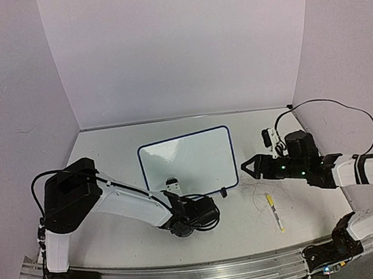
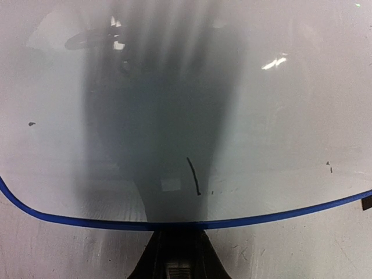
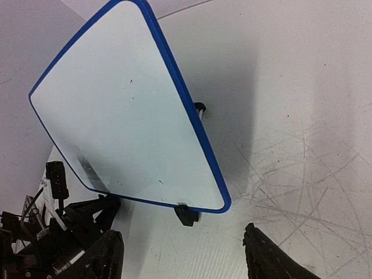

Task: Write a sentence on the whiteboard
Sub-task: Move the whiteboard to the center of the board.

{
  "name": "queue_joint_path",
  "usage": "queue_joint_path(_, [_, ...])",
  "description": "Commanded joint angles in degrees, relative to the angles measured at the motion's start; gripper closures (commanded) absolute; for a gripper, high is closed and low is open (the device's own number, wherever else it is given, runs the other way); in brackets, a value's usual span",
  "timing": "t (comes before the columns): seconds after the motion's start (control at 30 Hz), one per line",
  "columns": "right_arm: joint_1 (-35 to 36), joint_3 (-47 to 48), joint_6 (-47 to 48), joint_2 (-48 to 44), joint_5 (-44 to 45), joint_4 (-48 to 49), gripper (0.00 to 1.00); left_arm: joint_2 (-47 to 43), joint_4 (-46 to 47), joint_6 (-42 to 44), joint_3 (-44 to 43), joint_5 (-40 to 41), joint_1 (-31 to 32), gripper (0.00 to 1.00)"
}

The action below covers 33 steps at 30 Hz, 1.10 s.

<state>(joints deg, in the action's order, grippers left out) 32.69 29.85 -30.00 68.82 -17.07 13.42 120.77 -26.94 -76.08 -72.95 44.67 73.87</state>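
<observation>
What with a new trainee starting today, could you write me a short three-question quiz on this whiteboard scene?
1. True or false: the right gripper grips the yellow marker pen.
2. Where does that pen lie? A inside a cup; B on the scuffed white tabletop, right of the small rectangular white whiteboard with a dark-blue frame; C on a shelf.
3. Fill in: the left gripper, near the whiteboard's lower edge, has its jaws ___.
Key: 1 false, it is open and empty; 2 B; 3 shut.
</observation>
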Motion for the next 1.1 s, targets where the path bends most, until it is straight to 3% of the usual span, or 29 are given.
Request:
queue_joint_path(0.0, [0.2,-0.1,0.3,-1.1,1.2,0.1,0.29,0.1,1.8,0.6,-0.9,-1.8,1.2,0.92])
queue_joint_path(0.13, [0.2,-0.5,-0.2,-1.9,1.6,-0.2,0.28,-1.1,1.8,2.0,-0.2,-2.0,1.6,0.7])
queue_joint_path(0.37, [0.2,-0.9,-0.3,-2.7,2.2,-1.3,0.29,-4.5,1.8,4.9,1.1,-0.4,3.5,0.63])
queue_joint_path(0.53, [1.6,-0.9,1.9,-2.2,3.3,-2.7,0.29,-9.4,1.8,7.0,4.4,-0.2,4.8,0.45])
queue_joint_path(0.67, [7.3,1.6,4.3,0.5,9.1,-6.4,0.29,-15.2,1.9,7.6,8.3,-2.5,4.8,0.28])
queue_joint_path(0.9, [19.4,10.6,4.3,14.4,22.9,-13.0,0.35,-24.1,4.6,17.2,12.3,-2.0,7.2,0.24])
queue_joint_path(1.07, [23.3,16.2,3.6,23.1,30.5,-13.4,0.43,-35.5,15.2,27.6,19.1,2.8,7.4,0.23])
